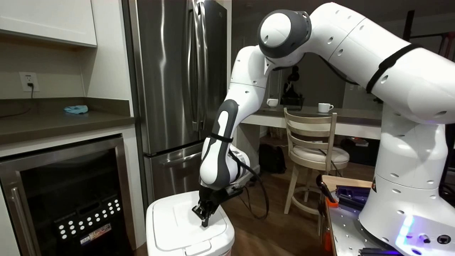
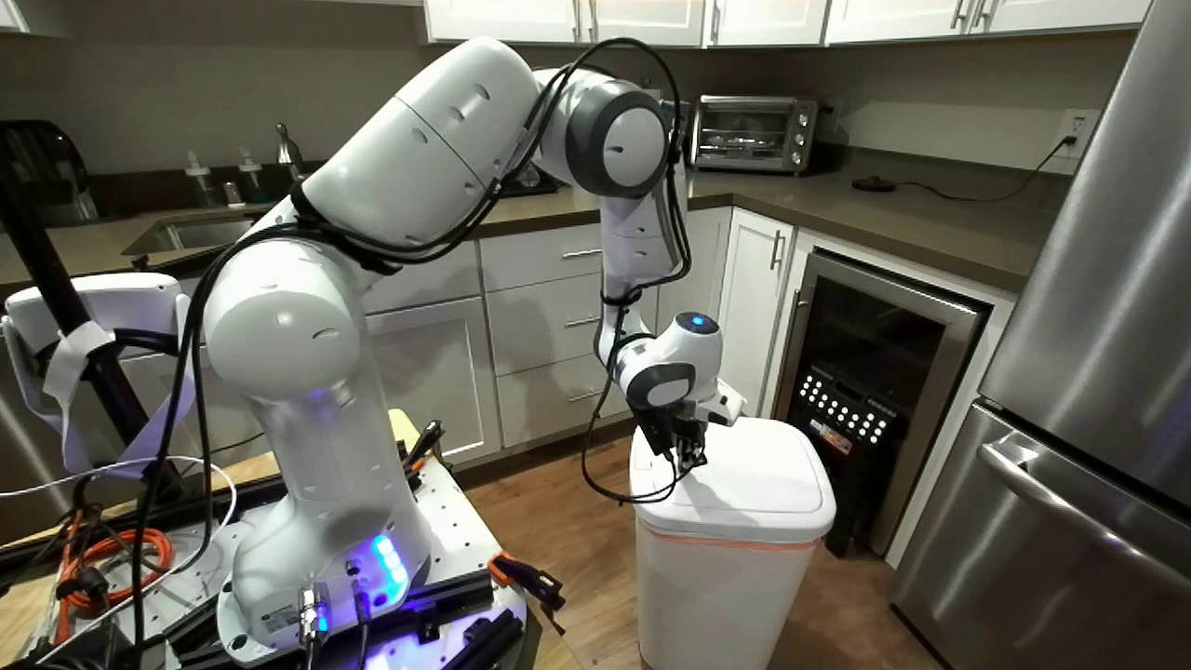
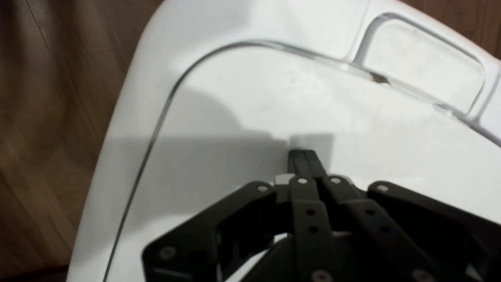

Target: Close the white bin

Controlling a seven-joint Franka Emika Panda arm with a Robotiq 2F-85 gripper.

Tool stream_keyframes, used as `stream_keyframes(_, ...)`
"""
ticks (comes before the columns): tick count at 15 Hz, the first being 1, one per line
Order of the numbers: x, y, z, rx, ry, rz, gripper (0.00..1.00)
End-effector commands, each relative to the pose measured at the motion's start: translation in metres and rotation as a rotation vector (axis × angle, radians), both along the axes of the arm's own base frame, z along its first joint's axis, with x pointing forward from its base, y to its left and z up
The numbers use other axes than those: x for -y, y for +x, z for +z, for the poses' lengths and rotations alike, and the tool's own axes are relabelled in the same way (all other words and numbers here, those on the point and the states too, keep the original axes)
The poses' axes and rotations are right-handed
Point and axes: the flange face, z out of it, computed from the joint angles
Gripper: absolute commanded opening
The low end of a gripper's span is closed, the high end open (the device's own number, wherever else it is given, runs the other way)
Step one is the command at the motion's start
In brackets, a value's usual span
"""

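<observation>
The white bin (image 1: pixel 185 227) stands upright on the floor in both exterior views, with its body showing (image 2: pixel 726 596). Its rectangular lid (image 3: pixel 250 98) lies flat and flush within the rim, and a front latch panel (image 3: pixel 424 64) shows in the wrist view. An orange-pink line runs under the rim; no clear liner is visible. My gripper (image 3: pixel 303 156) is shut with its fingertips together and nothing between them. In an exterior view the gripper (image 1: pixel 205 222) points down over the lid, near the side toward the robot base. The tips are touching or just above the lid; I cannot tell which.
A steel refrigerator (image 1: pixel 177 71) and a glass-front cooler (image 2: pixel 875 372) stand beside the bin. White cabinets and a counter (image 2: pixel 912 223) lie behind it. The robot's mounting table (image 2: pixel 456 521) has tools at its edge. A wooden chair (image 1: pixel 312 142) stands farther off.
</observation>
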Motion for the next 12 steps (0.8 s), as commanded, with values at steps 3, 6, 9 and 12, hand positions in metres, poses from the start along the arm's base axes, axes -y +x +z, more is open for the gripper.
stream_keyframes(3,-0.008,0.040,0.079,-0.016,0.033,0.065,0.27)
stream_keyframes(6,-0.011,0.049,0.074,-0.025,0.042,0.050,0.19)
stream_keyframes(9,-0.012,0.052,0.119,0.002,0.026,0.076,0.62)
stream_keyframes(12,-0.011,0.044,0.151,0.050,-0.012,0.093,0.83)
